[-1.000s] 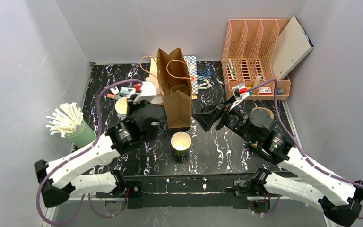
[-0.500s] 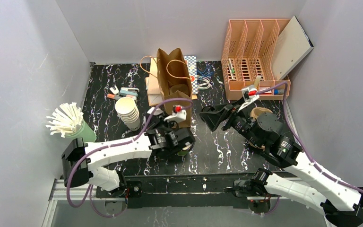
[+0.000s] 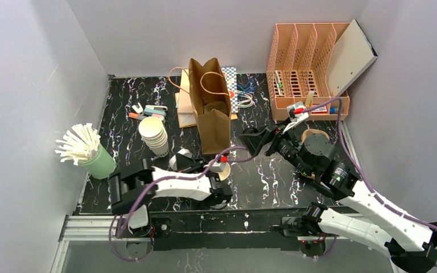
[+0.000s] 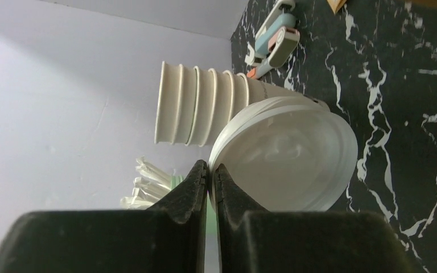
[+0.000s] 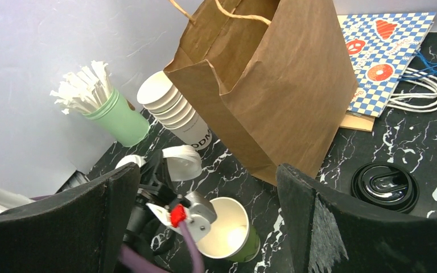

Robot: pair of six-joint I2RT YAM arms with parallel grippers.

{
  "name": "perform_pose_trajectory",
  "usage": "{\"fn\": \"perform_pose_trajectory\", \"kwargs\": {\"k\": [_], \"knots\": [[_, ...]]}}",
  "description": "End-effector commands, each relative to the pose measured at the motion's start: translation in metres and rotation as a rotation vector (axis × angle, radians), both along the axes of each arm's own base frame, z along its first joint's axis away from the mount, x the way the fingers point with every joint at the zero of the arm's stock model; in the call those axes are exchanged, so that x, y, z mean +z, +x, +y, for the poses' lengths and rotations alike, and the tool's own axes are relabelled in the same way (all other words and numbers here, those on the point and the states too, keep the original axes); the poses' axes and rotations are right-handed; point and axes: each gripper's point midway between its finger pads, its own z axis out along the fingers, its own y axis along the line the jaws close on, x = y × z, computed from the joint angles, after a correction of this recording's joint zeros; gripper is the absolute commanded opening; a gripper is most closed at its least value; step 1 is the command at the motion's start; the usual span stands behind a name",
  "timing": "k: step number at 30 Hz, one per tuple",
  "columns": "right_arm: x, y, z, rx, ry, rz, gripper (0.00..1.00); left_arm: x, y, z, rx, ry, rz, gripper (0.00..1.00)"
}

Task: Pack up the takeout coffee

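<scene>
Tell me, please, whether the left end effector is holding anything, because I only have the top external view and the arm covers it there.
Observer: Yes. The left wrist view shows the left end effector shut on the rim of a white lid.
Operator: Thank you. Is the green cup capped yet?
Observer: No. In the right wrist view the green cup stands open on top, with no lid on it.
Operator: Is anything hidden under the right arm?
Observer: A coiled black cable lies flat beside the base of the paper bag.
</scene>
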Motion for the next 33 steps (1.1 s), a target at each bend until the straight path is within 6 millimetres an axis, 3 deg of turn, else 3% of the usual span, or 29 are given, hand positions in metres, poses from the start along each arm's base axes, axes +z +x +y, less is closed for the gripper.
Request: {"fn": "perform_pose_trajectory", "kwargs": {"k": [1,5,9,14,27,33], "knots": [[0.021,-0.002,0.0,0.006,0.051,-0.034,0.98,0.04,0.013,-0.035,-0.233,0.053,-0.253,0.0],[0.022,-0.002,-0.004,-0.008,0.05,-0.034,0.98,0.016,0.014,-0.035,-0.243,0.025,-0.228,0.0],[0.021,-0.001,-0.005,-0.014,0.046,-0.03,0.98,0.01,0.013,-0.031,-0.225,-0.072,-0.224,0.01],[0.019,0.0,-0.001,-0.007,0.041,-0.024,0.98,0.003,0.014,-0.032,-0.213,-0.083,-0.211,0.14],[0.017,0.004,0.004,-0.008,0.038,-0.021,0.98,-0.042,0.01,-0.046,-0.185,-0.091,-0.142,0.37],[0.017,0.004,0.003,-0.011,0.037,-0.021,0.98,-0.029,0.008,-0.044,-0.137,-0.249,-0.158,0.46]]}}
